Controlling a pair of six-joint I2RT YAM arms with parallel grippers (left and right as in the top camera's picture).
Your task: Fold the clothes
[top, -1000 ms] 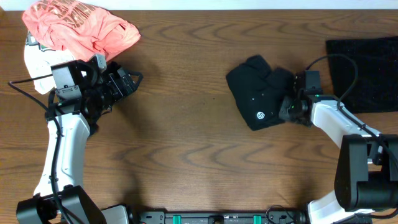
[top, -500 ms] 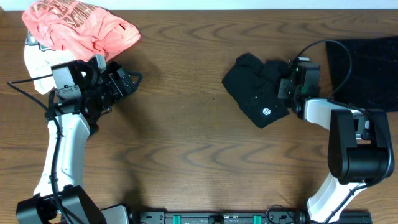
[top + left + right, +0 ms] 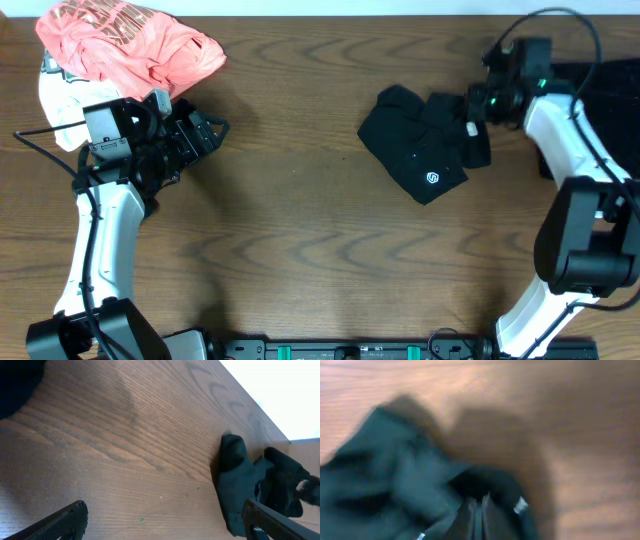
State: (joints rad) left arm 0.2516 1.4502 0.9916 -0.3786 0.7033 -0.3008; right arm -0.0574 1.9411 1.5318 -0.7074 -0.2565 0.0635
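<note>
Early in folding the black garment [image 3: 410, 140], bunched on the surface [image 3: 300, 230] beneath the right gripper [image 3: 474, 112] nipped narrow on its edge; next, carry that edge squarely across, left gripper [image 3: 208, 129] wide, well apart.

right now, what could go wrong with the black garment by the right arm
1. The right hand seems to pinch just the edge of the bunched black garment. A thin grip could slip, or drag the heap rather than spread it.
2. Another black cloth lies close behind that arm, and a sweep could snag it.
3. The left hand hangs open beside the tee, so nothing pins the garment.
</note>
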